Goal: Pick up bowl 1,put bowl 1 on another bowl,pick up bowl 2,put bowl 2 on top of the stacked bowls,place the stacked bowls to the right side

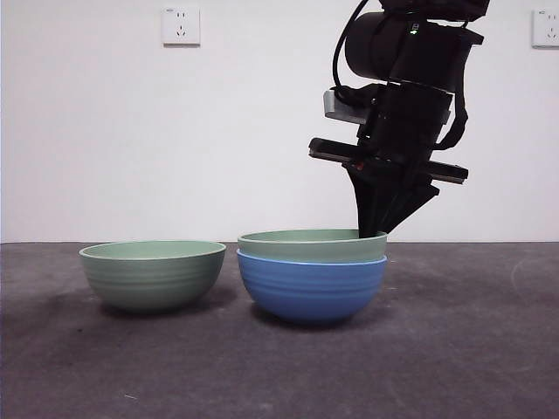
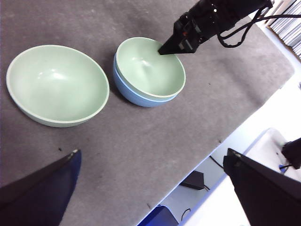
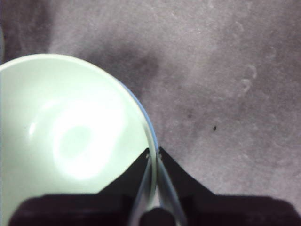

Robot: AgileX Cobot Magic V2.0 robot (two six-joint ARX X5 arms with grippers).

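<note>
Blue ribbed bowl (image 1: 312, 289) nesting sage green bowl (image 1: 312, 245), right hand (image 1: 374, 229) pinching its rim

Glossy bowls on a matt grey surface.
The two green bowls (image 1: 153, 272) (image 1: 312, 244) and blue bowl (image 1: 312, 286) look smooth, faintly ribbed; the table covering (image 1: 454, 349) looks rough, felt-like.

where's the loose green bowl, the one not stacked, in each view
Front view: loose green bowl stands alone, left of the blue bowl.
Left wrist view: same bowl, beside the stack, apart from it.
Right wrist view: just a sliver of its rim at the left edge, beside the stacked green bowl, with the right hand closed on its rim.
Shared landmark: the blue bowl with a green one nested in it.
</note>
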